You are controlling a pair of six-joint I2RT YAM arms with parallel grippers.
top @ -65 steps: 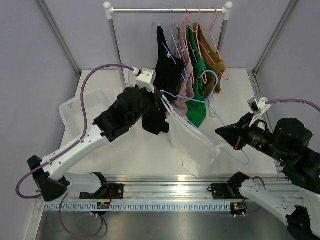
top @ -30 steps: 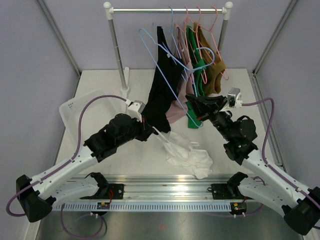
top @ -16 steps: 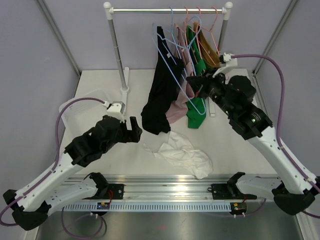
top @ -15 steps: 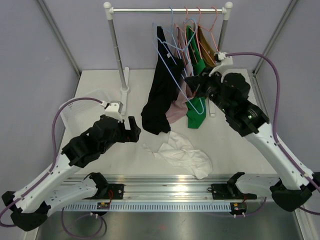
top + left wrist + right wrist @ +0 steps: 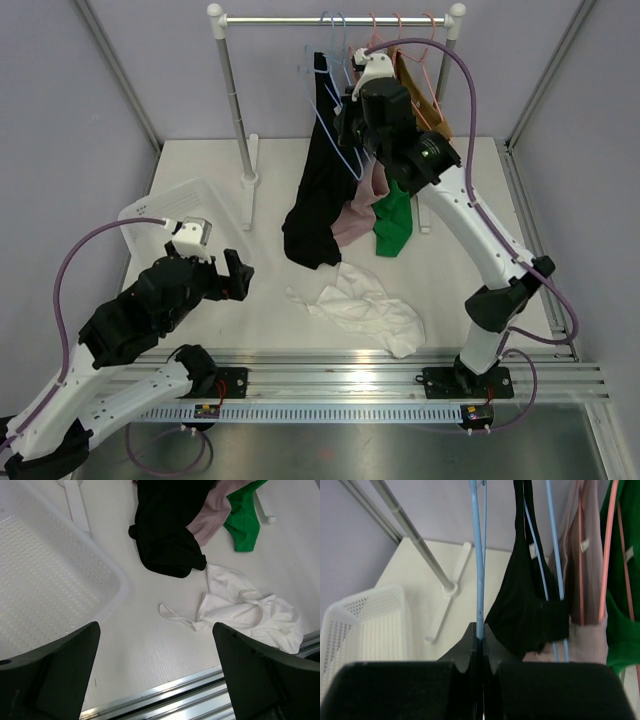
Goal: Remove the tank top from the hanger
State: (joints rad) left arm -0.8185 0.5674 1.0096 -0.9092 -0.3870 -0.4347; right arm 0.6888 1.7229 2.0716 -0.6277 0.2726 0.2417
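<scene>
- Left jaws stand spread wide and hold nothing; their two dark fingers (image 5: 55, 680) frame the left wrist view on either side.
- Beyond the gap between them, nearer the right-hand finger, the white fabric tank top (image 5: 250, 615) lies crumpled on the pale bench (image 5: 150, 650). It is free of any hanger, and one thin strap loops out toward the middle of the gap.
- Neither finger touches the white fabric tank top; the left jaws hang above the bench and short of it.
- Beyond the left-hand finger sits the white perforated plastic basket (image 5: 60, 570), with a corner of its rim reaching toward the gap.
- Farther ahead of the left jaws, the hem of a black hanging garment (image 5: 165, 535) rests bunched on the bench, just beyond the white fabric tank top.
- Beside that hem hang the ends of a pale pink garment (image 5: 212, 520) and a green garment (image 5: 242, 520).
- Right jaws are pressed together on the thin light-blue wire hanger (image 5: 478, 580), which rises straight out from between them.
- They are raised high, close under the metal clothes rail (image 5: 330, 20), with the white fabric tank top well below them on the bench.
- Just to the right of the right jaws hangs the black hanging garment on another blue wire, with the pale pink garment and green garment past it.
- Whether the hook of the thin light-blue wire hanger sits on the metal clothes rail cannot be told.
- A brown garment (image 5: 440, 120) hangs at the far right, partly hidden behind the right arm.
</scene>
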